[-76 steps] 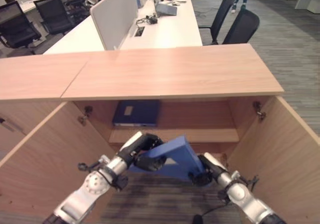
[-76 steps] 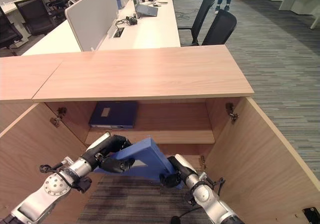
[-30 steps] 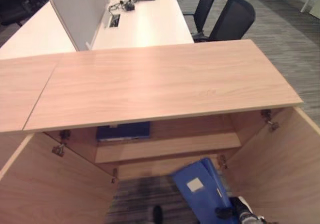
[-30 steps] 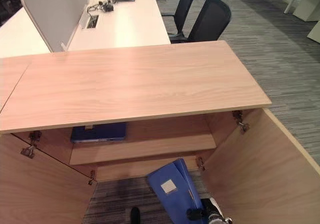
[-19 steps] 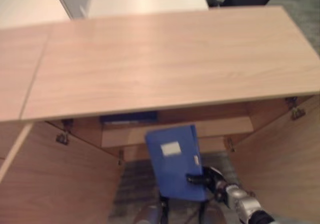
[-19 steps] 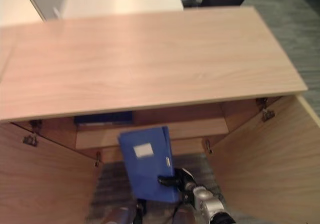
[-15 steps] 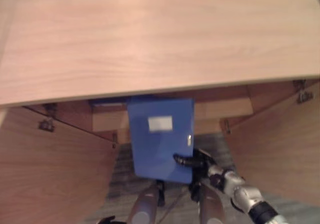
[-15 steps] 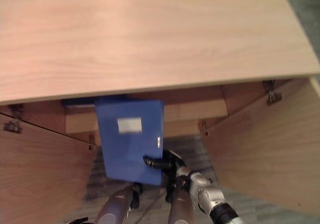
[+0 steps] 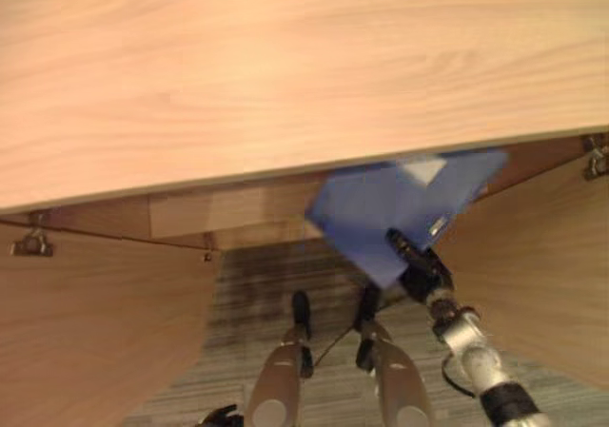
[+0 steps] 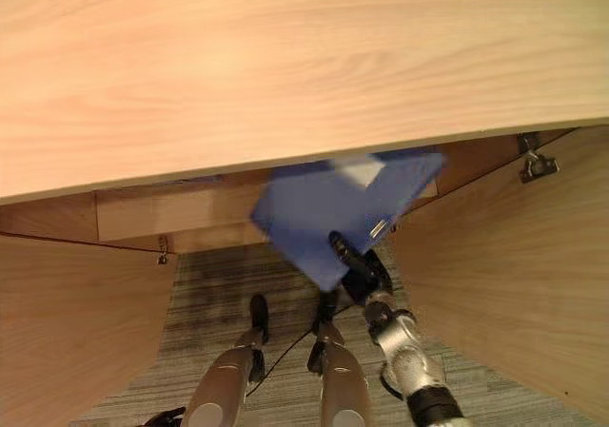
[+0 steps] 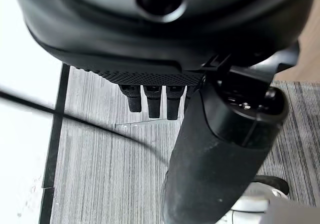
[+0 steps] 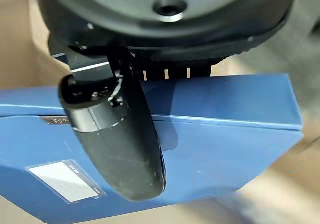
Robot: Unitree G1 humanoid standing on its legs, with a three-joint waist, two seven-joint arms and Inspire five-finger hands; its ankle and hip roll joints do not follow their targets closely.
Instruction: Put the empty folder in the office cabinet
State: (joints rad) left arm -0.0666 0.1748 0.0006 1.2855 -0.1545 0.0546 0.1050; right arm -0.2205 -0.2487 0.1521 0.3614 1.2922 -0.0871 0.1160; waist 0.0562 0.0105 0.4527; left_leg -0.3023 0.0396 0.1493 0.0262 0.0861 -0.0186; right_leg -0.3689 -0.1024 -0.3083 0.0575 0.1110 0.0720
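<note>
1. My right hand (image 9: 419, 267) pinches the blue folder (image 9: 390, 208) at its lower edge, thumb (image 12: 120, 144) flat on the labelled face and fingers behind, so one hand can steer it.
2. The folder sits tilted at centre right of the frame, its top tucked under the cabinet (image 9: 285, 75) top, headed for the opening.
3. My left hand (image 11: 210, 149) hangs over the carpet (image 11: 100, 174), fingers straight, holding nothing.

The right arm reaches forward from the lower right, wrist angled up and left, and its right hand (image 9: 415, 263) is clamped, thumb over one face, fingers apparently behind. The left hand (image 11: 210, 149) points down at the floor, fingers straight, grasping nothing.
</note>
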